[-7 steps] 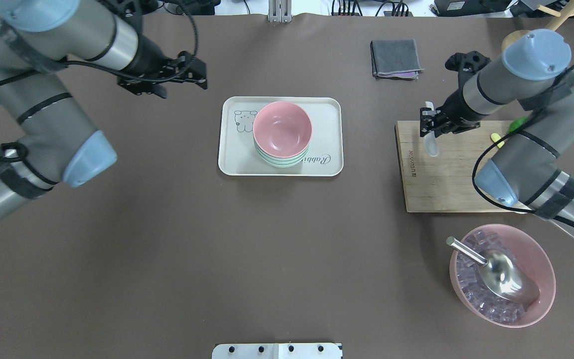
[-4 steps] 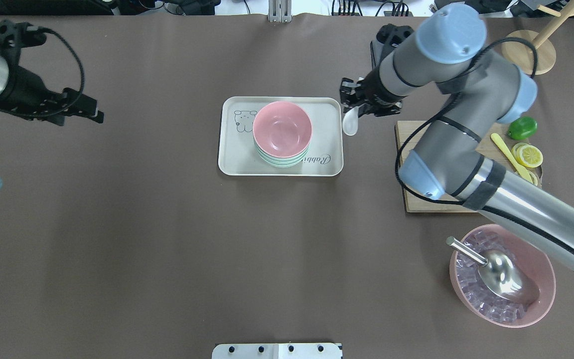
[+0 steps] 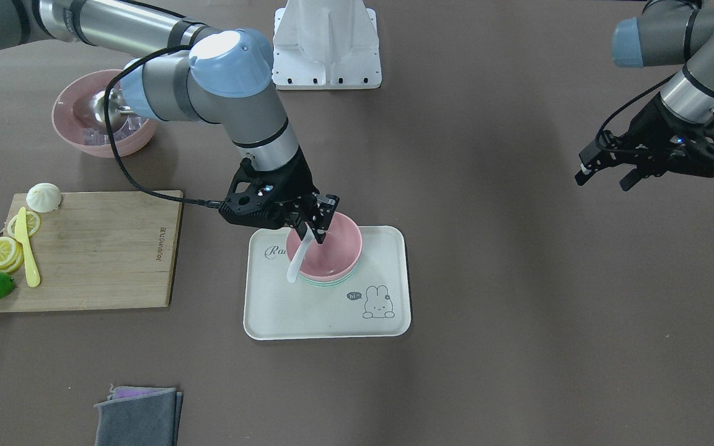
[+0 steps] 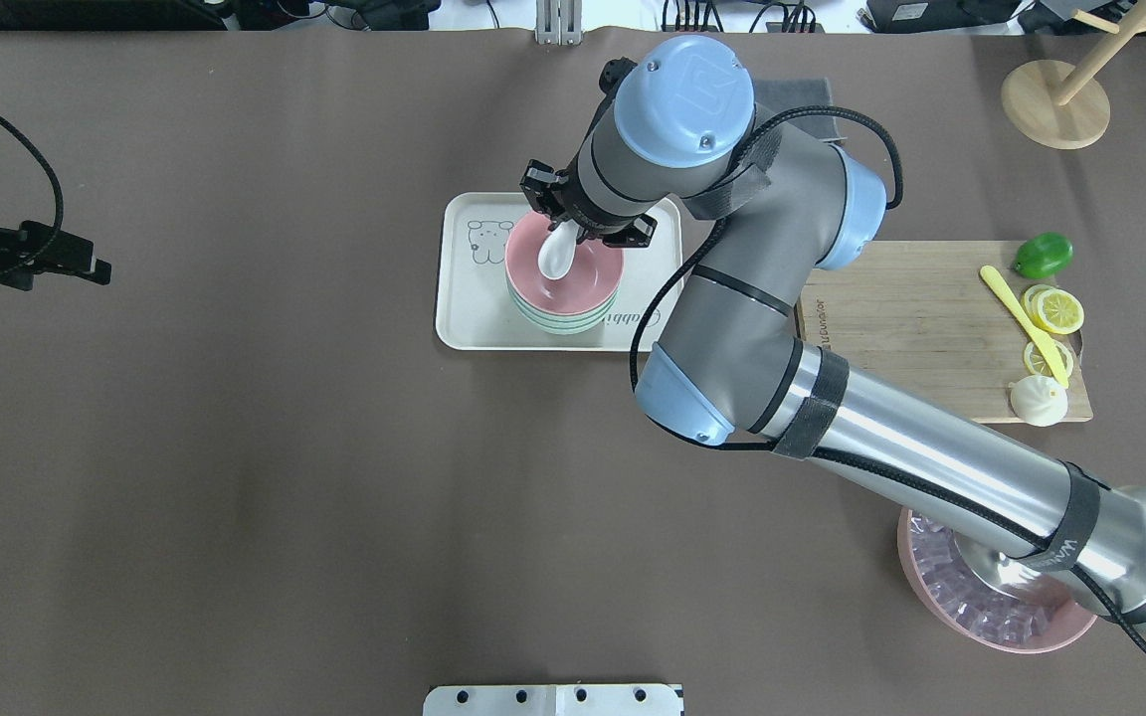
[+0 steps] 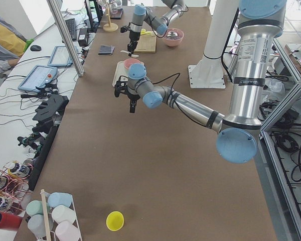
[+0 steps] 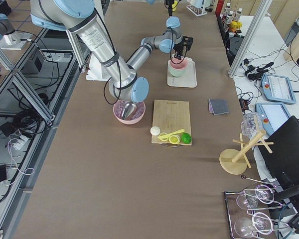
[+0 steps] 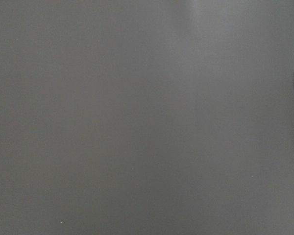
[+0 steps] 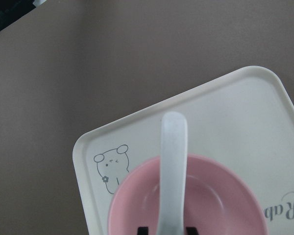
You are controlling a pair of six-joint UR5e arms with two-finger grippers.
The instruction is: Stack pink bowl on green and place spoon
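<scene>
A pink bowl (image 4: pixel 588 281) sits stacked on a green bowl (image 4: pixel 558 323) on a white rabbit-print tray (image 4: pixel 464 308). My right gripper (image 4: pixel 573 231) is shut on the handle of a white spoon (image 4: pixel 555 257). It holds the spoon tilted, with the scoop end over the inside of the pink bowl. In the front-facing view the spoon (image 3: pixel 298 260) hangs from the gripper (image 3: pixel 320 230) across the bowl's rim (image 3: pixel 341 244). The right wrist view shows the spoon (image 8: pixel 172 166) above the bowl (image 8: pixel 225 196). My left gripper (image 3: pixel 602 181) is open and empty, far off at the table's left side.
A wooden cutting board (image 4: pixel 911 328) to the tray's right carries a lime (image 4: pixel 1044 256), lemon slices (image 4: pixel 1055 310), a yellow knife (image 4: pixel 1016 308) and a bun (image 4: pixel 1038 401). A pink bowl of ice (image 3: pixel 93 124) stands near the right arm's base. A grey cloth (image 3: pixel 137 415) lies beyond the tray.
My right arm has carried the spoon leftwards from over the cutting board to over the pink bowl. My left arm has drawn back to the table's left edge.
</scene>
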